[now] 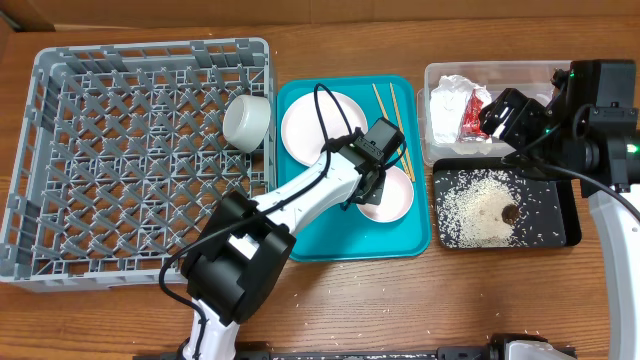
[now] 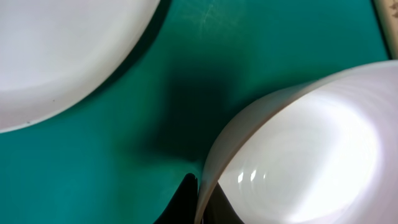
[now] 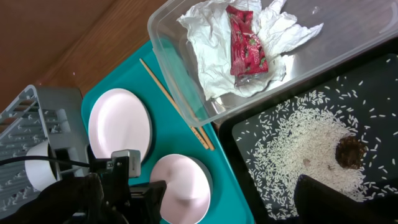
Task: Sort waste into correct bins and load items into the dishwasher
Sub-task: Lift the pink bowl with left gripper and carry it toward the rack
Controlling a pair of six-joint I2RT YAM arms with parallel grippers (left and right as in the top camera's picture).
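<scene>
Looking down at my setup, the grey dish rack [image 1: 130, 170] fills the left end of the worktop. A teal tray [image 1: 395, 238] sits in the middle, just beside the rack's right wall. Over by the right edge there's a clear tub [image 1: 510, 75] toward the far side, with a black tray [image 1: 555, 225] right in front of it.

On the teal tray, the plate [image 1: 315, 120] sits in the far left corner. My left gripper [image 1: 372, 185] is down near the middle of the tray, pressed together on the rim of a bowl [image 1: 395, 200]. My right gripper [image 1: 505, 118] hangs over the tub, jaws spread wide, nothing in them.

A second bowl [image 1: 247, 122] lies tipped on its side inside the rack, against the right wall. The chopsticks [image 3: 174, 102] lie along the teal tray's right edge, toward the far corner.

The napkin [image 3: 205, 43] is crumpled in the tub with the red wrapper [image 3: 245, 46] on top. Rice [image 1: 475, 205] is scattered across the black tray, with a small brown lump [image 3: 351, 152] in it.
</scene>
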